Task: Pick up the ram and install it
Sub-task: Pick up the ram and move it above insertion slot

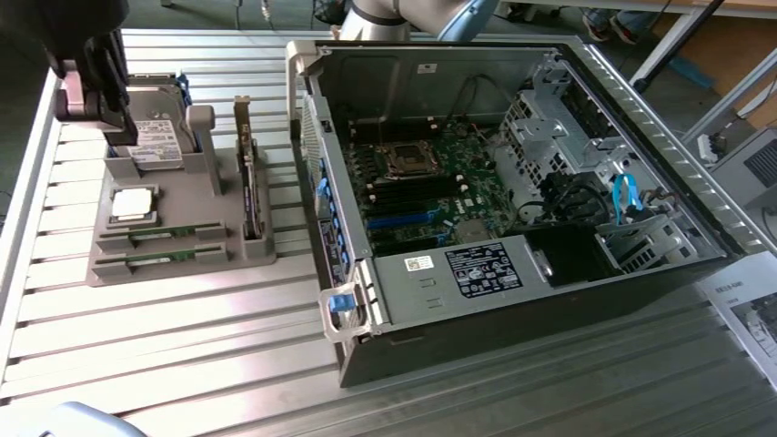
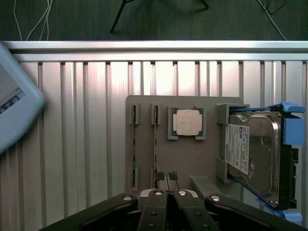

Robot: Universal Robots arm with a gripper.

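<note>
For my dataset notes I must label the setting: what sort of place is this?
Probably a robotics lab bench for computer assembly: an open computer case lies on a slatted aluminium table, beside a grey fixture holding ram sticks, a processor and a hard drive.

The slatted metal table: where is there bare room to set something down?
The widest bare patch of table lies at the exterior view's lower left, bordered by the grey holder and the computer case. The gap between holder and case is narrow. The holder is crowded: ram sticks, processor, hard drive, with the end effector above.
</note>
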